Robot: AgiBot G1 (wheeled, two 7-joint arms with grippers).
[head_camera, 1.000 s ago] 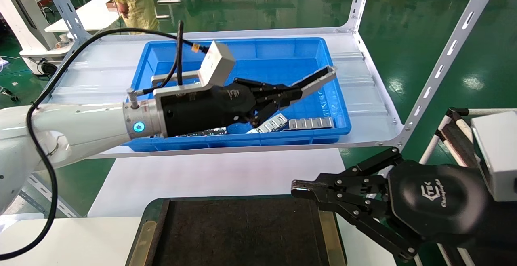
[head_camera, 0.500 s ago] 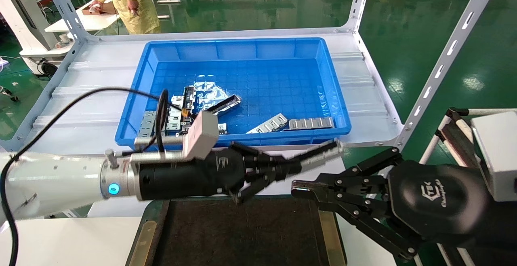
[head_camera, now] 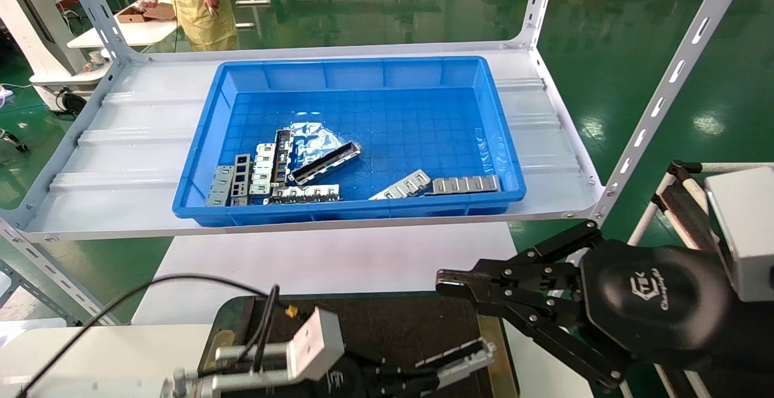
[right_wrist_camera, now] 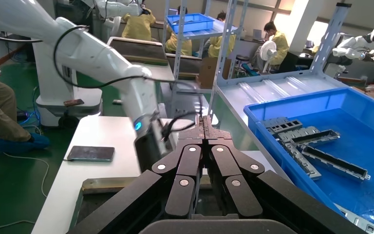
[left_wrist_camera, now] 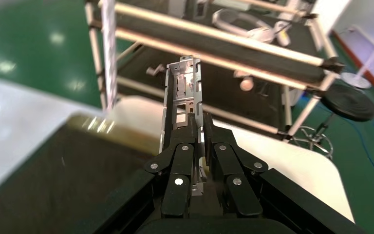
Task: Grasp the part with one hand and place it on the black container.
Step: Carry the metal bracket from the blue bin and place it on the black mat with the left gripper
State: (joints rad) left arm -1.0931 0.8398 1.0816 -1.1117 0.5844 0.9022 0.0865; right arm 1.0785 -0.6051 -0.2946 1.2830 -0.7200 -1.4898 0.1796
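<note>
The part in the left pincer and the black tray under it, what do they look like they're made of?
The part, clamped in the left pincer, looks like thin stamped sheet metal: bare silver-grey, folded walls, punched rectangular openings. The black container is harder to judge: its floor looks matte and dark, possibly a rubber or fabric liner, with brass-coloured strips along the sides that seem metallic.

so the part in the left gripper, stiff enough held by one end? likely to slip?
Probably stiff: the part sticks out straight from the left gripper, no visible sag. Likely light, being thin cut-out metal. Smooth metal held at one end might pivot or slip if bumped on the black container.
</note>
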